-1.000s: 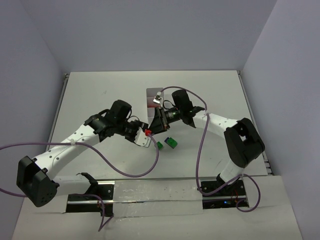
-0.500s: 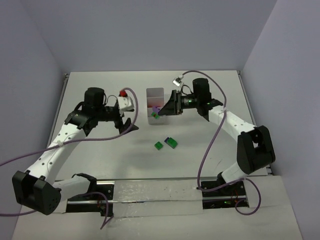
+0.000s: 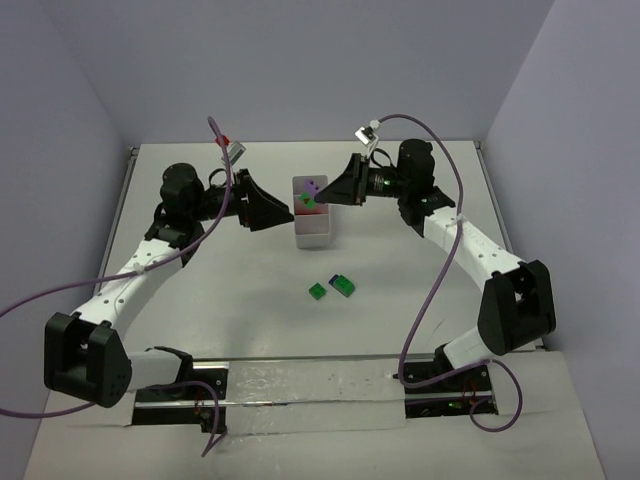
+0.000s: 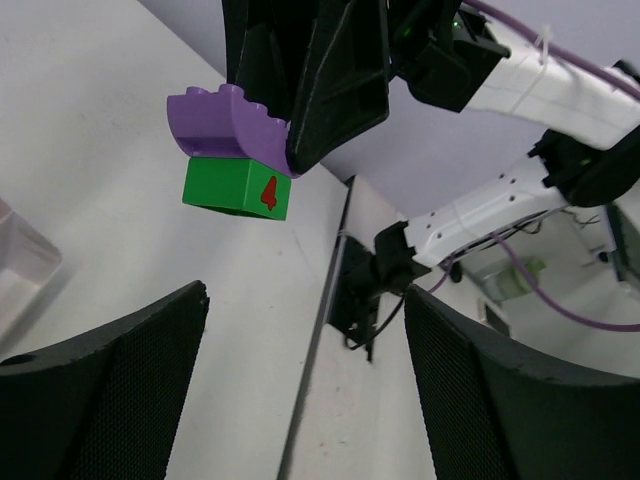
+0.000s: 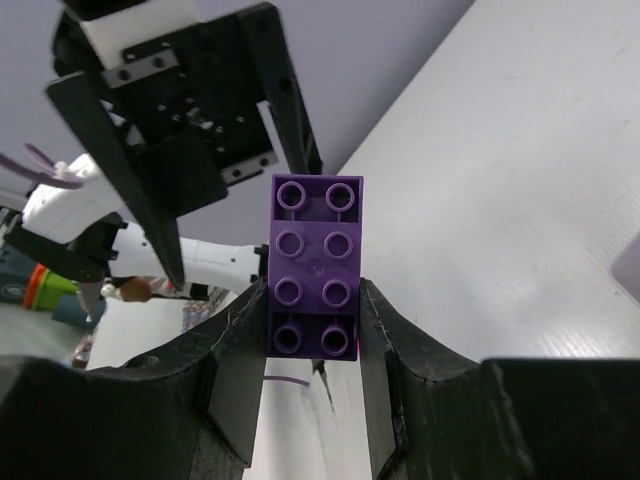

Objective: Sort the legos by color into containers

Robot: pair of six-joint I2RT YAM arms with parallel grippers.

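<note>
Right gripper clamped on purple brick. Green brick stuck to its underside. I see pair held in air, appearing over 12 o'clock end of tray. Left gripper has jaws wide apart with nothing between them. It sits at 9 o'clock of tray, pointing at held pair. Two loose green bricks lie on table at 6 o'clock of tray, close together. Tray contents: cannot tell.
</note>
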